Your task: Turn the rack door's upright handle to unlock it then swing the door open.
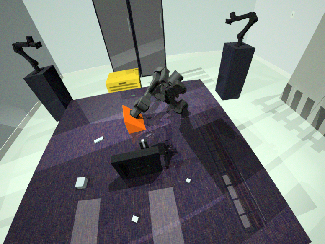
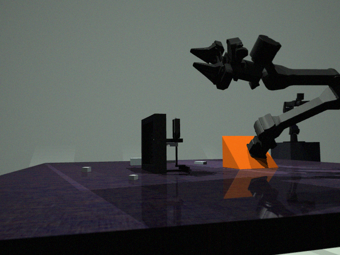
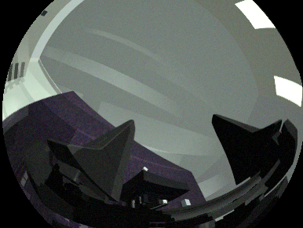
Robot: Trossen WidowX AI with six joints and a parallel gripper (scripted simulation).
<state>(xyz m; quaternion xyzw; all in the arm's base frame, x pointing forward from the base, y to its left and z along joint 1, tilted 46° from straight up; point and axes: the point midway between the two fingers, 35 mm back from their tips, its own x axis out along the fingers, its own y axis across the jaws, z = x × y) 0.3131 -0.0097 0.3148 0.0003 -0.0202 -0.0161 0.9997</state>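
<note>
The black rack frame (image 1: 135,155) (image 2: 159,142) (image 3: 162,185) stands upright on the table. Its door looks flat within the frame, though the dark surfaces make its exact angle hard to tell. The upright handle (image 1: 143,144) (image 2: 176,128) stands on the side facing the arm, with a pale strip between dark parts; its turn angle is unclear. My gripper (image 2: 192,57) (image 3: 176,121) is open and empty. In the exterior view it hangs well above the frame and handle, on the arm's side, touching neither. Its fingertips are hard to make out in the top view.
The arm's base sits at an orange wedge (image 1: 133,124) (image 2: 233,153) behind the rack. Several white blocks lie around it, including a large one (image 1: 81,183), a flat one (image 1: 99,139) and small ones (image 1: 188,180) (image 2: 133,177). The purple table (image 1: 204,210) has flat pale patches of light.
</note>
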